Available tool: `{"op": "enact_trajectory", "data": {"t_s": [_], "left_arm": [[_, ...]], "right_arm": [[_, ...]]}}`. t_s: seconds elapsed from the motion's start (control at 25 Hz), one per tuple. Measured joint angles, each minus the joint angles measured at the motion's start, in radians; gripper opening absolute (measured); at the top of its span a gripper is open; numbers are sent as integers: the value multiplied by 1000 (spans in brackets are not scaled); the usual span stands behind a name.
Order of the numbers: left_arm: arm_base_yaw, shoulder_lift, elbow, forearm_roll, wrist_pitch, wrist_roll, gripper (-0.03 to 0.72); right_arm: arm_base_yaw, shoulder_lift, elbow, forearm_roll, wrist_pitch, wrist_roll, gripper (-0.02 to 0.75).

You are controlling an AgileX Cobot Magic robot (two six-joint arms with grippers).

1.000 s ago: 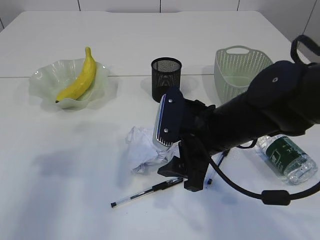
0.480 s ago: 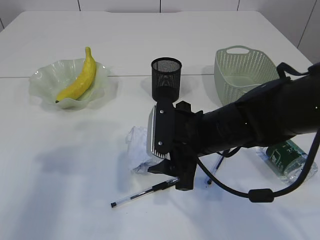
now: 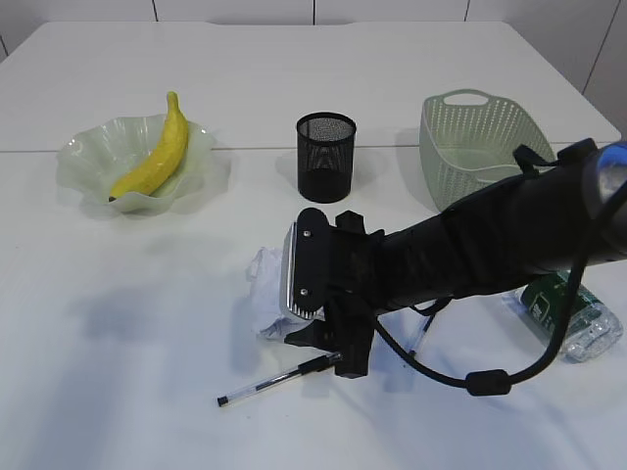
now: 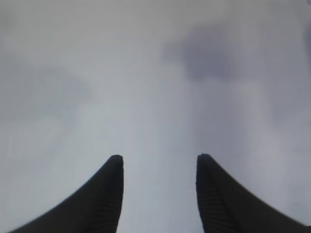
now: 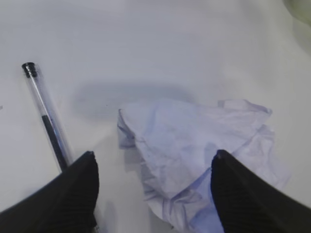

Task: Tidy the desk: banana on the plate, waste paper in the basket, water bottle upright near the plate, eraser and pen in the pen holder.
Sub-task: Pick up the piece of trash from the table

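At the middle of the table, just behind the pen (image 5: 48,128), the right gripper (image 5: 153,187) hangs spread over the crumpled waste paper (image 5: 199,155), light, soft, springy, likely best pinched across its bulky centre.

Your right arm (image 3: 490,240) is reaching in from the right edge across the middle, wrist angled down toward the table. Right gripper (image 5: 153,170) is sitting low with jaws spread wide, nothing gripped. Left gripper (image 4: 159,167) is hanging over bare surface, jaws apart, holding nothing.
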Motion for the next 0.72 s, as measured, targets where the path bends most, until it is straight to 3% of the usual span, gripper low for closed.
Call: {"op": "enact_trajectory", "data": {"t_s": [0.2, 0.28, 0.56, 0.72], "left_arm": [[0, 0, 0, 0, 0, 0, 340], [0, 0, 0, 0, 0, 0, 334], [0, 0, 0, 0, 0, 0, 329], [0, 0, 0, 0, 1, 0, 329]], "right_arm": [[0, 20, -14, 8, -2, -4, 528], [0, 22, -14, 26, -6, -5, 493], [0, 24, -14, 90, -10, -8, 216], [0, 24, -14, 91, -10, -8, 124]]}}
